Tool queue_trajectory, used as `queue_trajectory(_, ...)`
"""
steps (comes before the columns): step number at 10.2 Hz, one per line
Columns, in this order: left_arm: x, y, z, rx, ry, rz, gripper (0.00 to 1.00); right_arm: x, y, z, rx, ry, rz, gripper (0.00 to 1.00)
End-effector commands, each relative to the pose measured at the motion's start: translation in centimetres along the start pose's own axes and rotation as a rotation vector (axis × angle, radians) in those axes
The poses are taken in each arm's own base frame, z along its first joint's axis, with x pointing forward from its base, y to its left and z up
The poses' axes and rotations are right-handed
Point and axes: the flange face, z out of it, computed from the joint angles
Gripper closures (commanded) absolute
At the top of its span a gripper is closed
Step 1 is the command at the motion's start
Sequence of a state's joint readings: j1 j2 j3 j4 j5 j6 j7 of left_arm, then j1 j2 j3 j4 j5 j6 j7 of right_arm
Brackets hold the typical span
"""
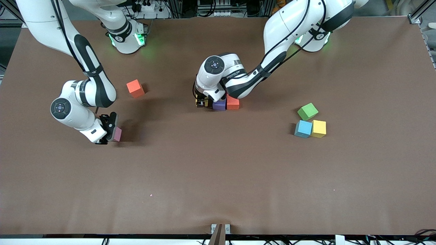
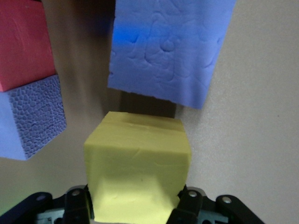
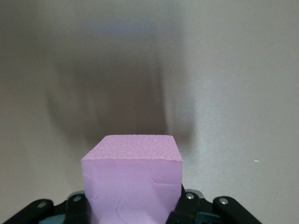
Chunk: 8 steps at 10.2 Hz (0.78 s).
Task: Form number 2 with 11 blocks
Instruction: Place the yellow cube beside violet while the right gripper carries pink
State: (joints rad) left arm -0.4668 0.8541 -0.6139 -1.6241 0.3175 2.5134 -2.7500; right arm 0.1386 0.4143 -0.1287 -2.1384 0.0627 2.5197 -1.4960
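Observation:
My left gripper is low at the table's middle, shut on a yellow block, its fingers pressing two sides. Beside it stand a purple block and a red block, touching each other. The left wrist view shows a second purple block just ahead of the yellow one. My right gripper, toward the right arm's end, is shut on a pink block at table level. An orange block lies alone. No whole number 2 shows.
Toward the left arm's end sit a green cube, a light blue block and another yellow block, close together. The brown table is bare nearer the front camera.

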Motion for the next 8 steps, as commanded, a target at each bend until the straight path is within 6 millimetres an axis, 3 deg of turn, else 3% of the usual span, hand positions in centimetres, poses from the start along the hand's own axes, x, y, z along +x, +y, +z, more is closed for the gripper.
queue_trajectory(1,0.0,-0.6,1.1,-0.003,0.012,-0.075,0.67,2.0,0.5,-0.7,-0.002,0.043,0.074,0.50)
queue_trajectory(3,0.6,-0.2,1.6,-0.004,0.028,-0.070,0.66,4.1,1.3,-2.1,-0.023,0.079,0.103,0.50)
queue_trajectory(6,1.8,1.1,2.0,-0.016,0.052,-0.046,0.66,7.2,0.8,-2.2,-0.013,0.081,0.222,0.50)
queue_trajectory(8,2.0,1.4,1.7,-0.022,0.054,-0.046,0.66,10.4,-0.1,-2.3,-0.006,0.081,0.329,0.50)
